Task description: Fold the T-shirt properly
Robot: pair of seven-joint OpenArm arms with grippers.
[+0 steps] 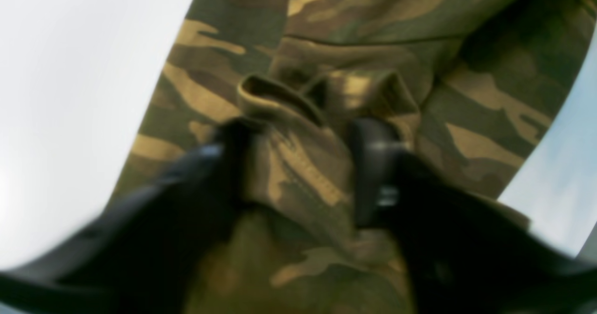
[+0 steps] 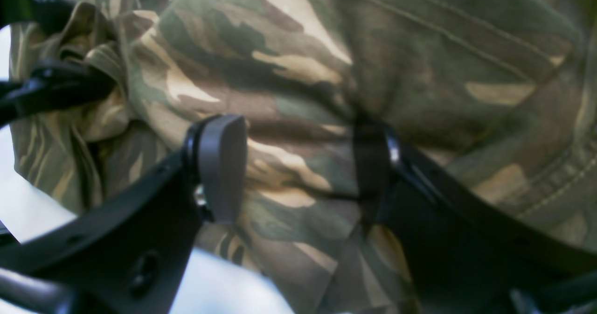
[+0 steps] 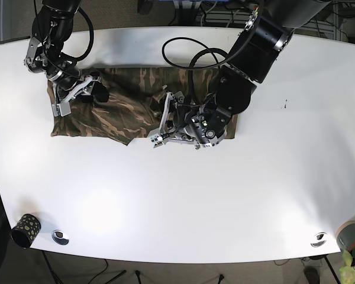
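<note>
White table (image 3: 225, 195): camo T-shirt (image 3: 124, 103) spread; left hand (image 1: 298, 160) pinching fabric fold, right hand (image 2: 298, 164) spread.

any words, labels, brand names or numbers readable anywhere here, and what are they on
No readable text in any view.
T-shirt: camouflage pattern only, no print or tag showing.
Left gripper and right gripper: black and silver, no markings.
Patterned cup at the table corner: dots only, too small to tell more.

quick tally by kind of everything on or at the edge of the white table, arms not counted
camo T-shirt: 1
dark speckled cup: 1
small round silver pieces: 2
grey pot with plant: 1
total: 5
</note>
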